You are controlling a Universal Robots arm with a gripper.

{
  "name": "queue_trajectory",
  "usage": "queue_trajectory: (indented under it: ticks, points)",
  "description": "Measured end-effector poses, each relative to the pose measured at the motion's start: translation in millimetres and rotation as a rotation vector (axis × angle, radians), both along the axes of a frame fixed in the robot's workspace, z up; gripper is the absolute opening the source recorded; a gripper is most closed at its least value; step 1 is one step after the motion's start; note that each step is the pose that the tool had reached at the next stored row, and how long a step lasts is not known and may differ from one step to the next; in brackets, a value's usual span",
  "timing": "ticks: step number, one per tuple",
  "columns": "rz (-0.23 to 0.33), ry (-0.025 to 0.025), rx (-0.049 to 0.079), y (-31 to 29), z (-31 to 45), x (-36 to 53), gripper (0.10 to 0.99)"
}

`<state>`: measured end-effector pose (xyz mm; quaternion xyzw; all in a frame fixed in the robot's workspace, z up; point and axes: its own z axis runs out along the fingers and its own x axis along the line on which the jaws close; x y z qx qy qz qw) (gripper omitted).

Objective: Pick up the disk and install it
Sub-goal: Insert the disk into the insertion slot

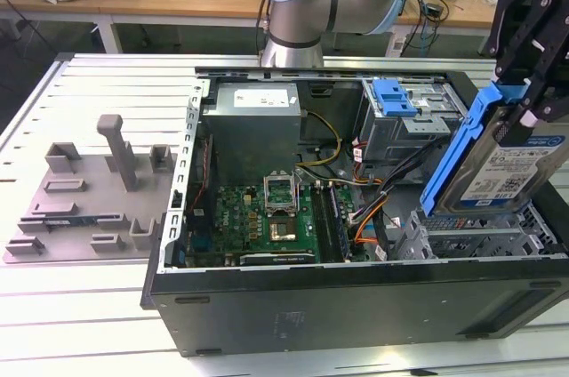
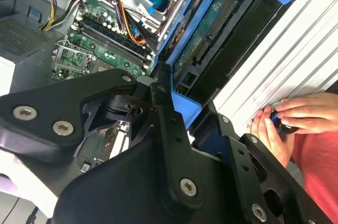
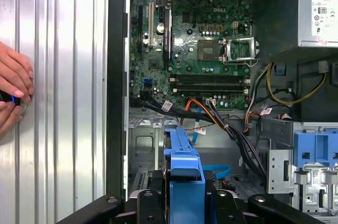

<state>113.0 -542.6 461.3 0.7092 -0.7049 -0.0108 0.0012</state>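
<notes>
The disk [image 1: 511, 172] is a silver drive with a white-and-blue label in a blue carrier bracket [image 1: 453, 159]. It hangs tilted on edge above the metal drive cage [image 1: 480, 235] at the exterior view's right end of the open computer case. My gripper [image 1: 533, 115] is shut on its upper end. In the second wrist view the black fingers [image 2: 166, 118] clamp the blue carrier [image 2: 185, 108], and the disk's green circuit side [image 2: 211, 28] faces the camera. The first wrist view has the carrier's edge [image 3: 185, 166] pointing down into the case.
Inside the case are the motherboard [image 1: 258, 217], a grey power-supply box [image 1: 258, 124], cable bundles [image 1: 382, 190] and a blue latch [image 1: 396, 97] on the upper bay. A grey fixture tray [image 1: 89, 190] lies on the table. A person's hands [image 3: 13, 94] rest beside the case.
</notes>
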Motion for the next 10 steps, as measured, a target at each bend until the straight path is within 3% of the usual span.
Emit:
queue_trajectory:
  ticks: [10]
  points:
    - [0.000,0.0000,0.000,-0.6,-7.7,1.2,0.369]
